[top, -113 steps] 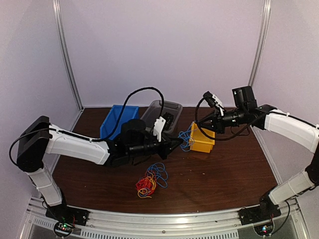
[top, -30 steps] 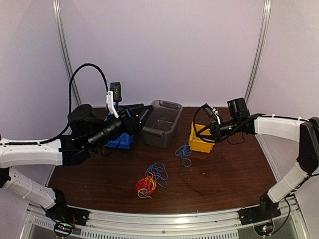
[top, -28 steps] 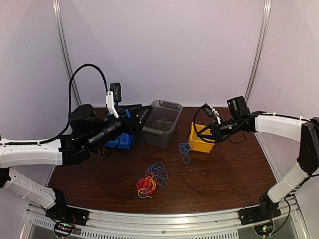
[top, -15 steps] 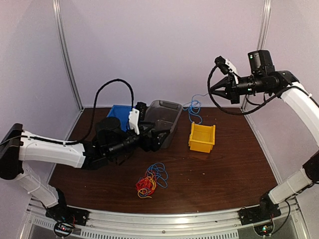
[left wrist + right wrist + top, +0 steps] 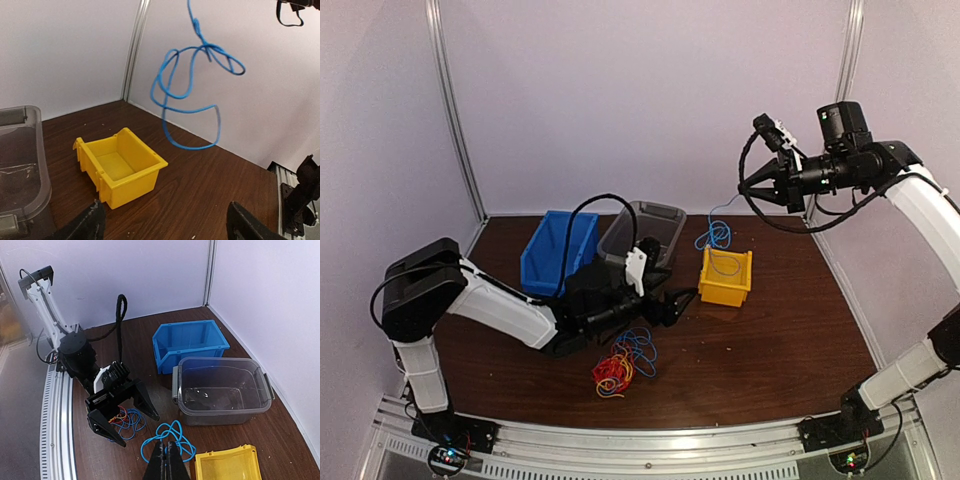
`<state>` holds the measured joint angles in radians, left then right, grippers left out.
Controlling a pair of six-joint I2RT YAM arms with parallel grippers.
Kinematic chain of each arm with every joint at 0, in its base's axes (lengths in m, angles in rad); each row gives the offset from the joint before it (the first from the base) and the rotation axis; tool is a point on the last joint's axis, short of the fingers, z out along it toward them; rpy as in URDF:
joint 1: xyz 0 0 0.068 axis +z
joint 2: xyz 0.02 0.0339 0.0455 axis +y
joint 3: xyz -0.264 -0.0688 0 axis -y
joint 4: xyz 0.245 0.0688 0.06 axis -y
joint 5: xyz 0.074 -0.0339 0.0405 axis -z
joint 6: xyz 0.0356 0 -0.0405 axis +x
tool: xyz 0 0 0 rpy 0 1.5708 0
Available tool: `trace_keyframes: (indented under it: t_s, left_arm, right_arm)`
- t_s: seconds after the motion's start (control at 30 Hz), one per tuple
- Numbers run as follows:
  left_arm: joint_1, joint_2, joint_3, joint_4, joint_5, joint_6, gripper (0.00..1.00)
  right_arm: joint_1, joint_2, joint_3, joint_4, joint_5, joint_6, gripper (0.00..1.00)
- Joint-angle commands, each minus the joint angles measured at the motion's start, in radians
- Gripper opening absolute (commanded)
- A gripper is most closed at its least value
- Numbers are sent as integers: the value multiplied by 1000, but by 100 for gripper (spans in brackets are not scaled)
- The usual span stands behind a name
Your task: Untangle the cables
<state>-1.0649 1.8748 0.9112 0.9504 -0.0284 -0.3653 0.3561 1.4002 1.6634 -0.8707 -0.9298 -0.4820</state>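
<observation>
Mostly plastic stuff on a wood-look table (image 5: 770,350)
The top is dark brown grain with a low sheen. The yellow bin (image 5: 132,187) and blue bin (image 5: 192,357) are smooth, slightly glossy plastic, and the grey tub (image 5: 220,415) is see-through plastic. The blue cable (image 5: 204,47) has a smooth sheath, the walls (image 5: 650,100) look matt, and the corner posts (image 5: 455,110) are brushed metal.

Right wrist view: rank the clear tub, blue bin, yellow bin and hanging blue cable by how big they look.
1. clear tub
2. blue bin
3. blue cable, smallest even though it hangs nearest the camera
Not ranked: yellow bin, cut off by the bottom edge, so its full extent does not show.
</observation>
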Motion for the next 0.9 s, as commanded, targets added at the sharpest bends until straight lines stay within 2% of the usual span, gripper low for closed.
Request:
trace_keyframes:
  t_s: [0.0, 0.07, 0.23, 0.43, 0.53, 0.63, 0.7, 0.8, 0.87]
  left_arm:
    - [4, 38, 30, 280, 183, -87, 84]
    - [11, 60, 51, 307, 225, -143, 84]
    - [43, 131, 113, 319, 270, -301, 73]
    - [60, 181, 131, 393, 295, -373, 57]
    - [65, 198, 125, 473, 350, -411, 56]
    - [66, 210, 125, 504, 380, -441, 43]
    - [69, 216, 128, 497, 380, -457, 45]
    - [73, 219, 135, 459, 354, -463, 52]
    - [75, 223, 140, 444, 351, -462, 52]
  right_arm:
    - [6, -27, -10, 22, -49, 28, 0]
    - [6, -33, -22, 32, -52, 30, 0]
    - [6, -48, -44, 60, -77, 47, 0]
    - [6, -64, -51, 68, -89, 55, 0]
    - [6, -67, -55, 64, -83, 50, 0]
    - [6, -70, -62, 64, -78, 46, 0]
    - [6, -70, -66, 69, -82, 49, 0]
    - [7, -72, -72, 78, -90, 56, 0]
    - [6, -74, -76, 86, -97, 64, 0]
